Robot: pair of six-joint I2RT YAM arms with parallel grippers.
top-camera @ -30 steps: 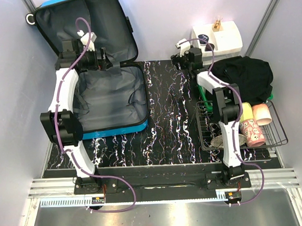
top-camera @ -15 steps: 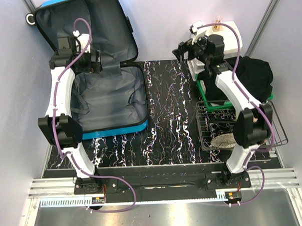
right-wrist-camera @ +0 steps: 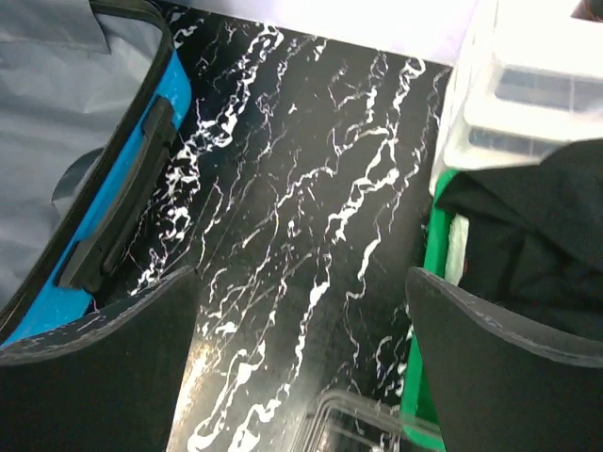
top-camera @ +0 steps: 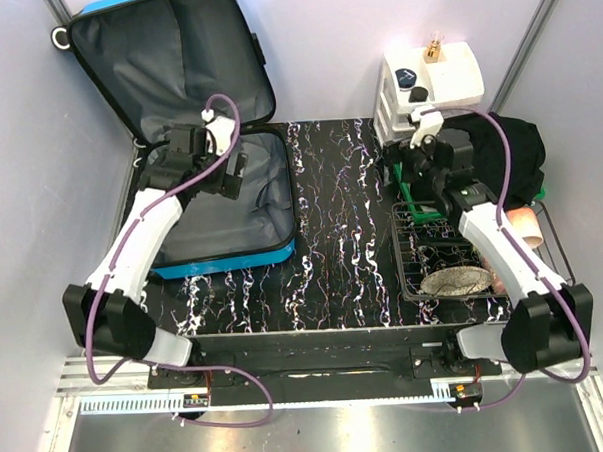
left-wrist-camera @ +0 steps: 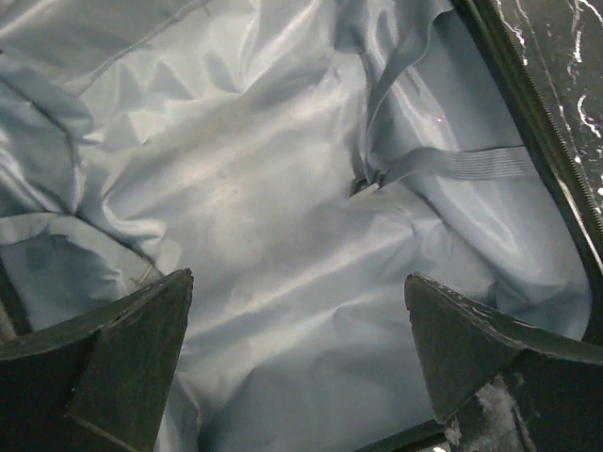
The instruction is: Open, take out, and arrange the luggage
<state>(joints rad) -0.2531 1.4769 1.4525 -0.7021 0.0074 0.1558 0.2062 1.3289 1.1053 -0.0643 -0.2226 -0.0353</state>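
Luggage [top-camera: 175, 81] sits far left on the black marbled table [top-camera: 341, 224]. It is open: the lid leans back against the rear wall and the base lies flat in front of it. Blue shell along the near edge, dark grey lining in both halves. Nothing visible inside the base except loose lining folds.

Left gripper [top-camera: 229, 174] hangs over the base, near its middle, jaws spread wide with nothing between them. Its wrist view shows the gripper [left-wrist-camera: 301, 363] above rumpled grey lining, with one dark finger at each lower corner. A grey elastic strap [left-wrist-camera: 452, 162] runs in from the right wall of the case to a small buckle near the middle. Fingers look clear of the fabric, though contact cannot be ruled out from this angle.

Right gripper [top-camera: 404, 166] is on the far right side of the table, just in front of the white drawer organiser [top-camera: 430, 80] and over the left end of the green tray [top-camera: 405, 196]. Jaws wide, holding nothing. In the wrist view the gripper [right-wrist-camera: 301, 367] frames bare tabletop. The luggage's blue side and black handle [right-wrist-camera: 118, 198] are at left, the green tray edge at right.

Black cloth [top-camera: 498, 152] is heaped on the green tray. A wire basket [top-camera: 419, 276] stands near right, touching the tray's front, with a speckled dish [top-camera: 459, 277] inside. A pink cup [top-camera: 527, 226] shows at the basket's far side, partly hidden by the right arm.
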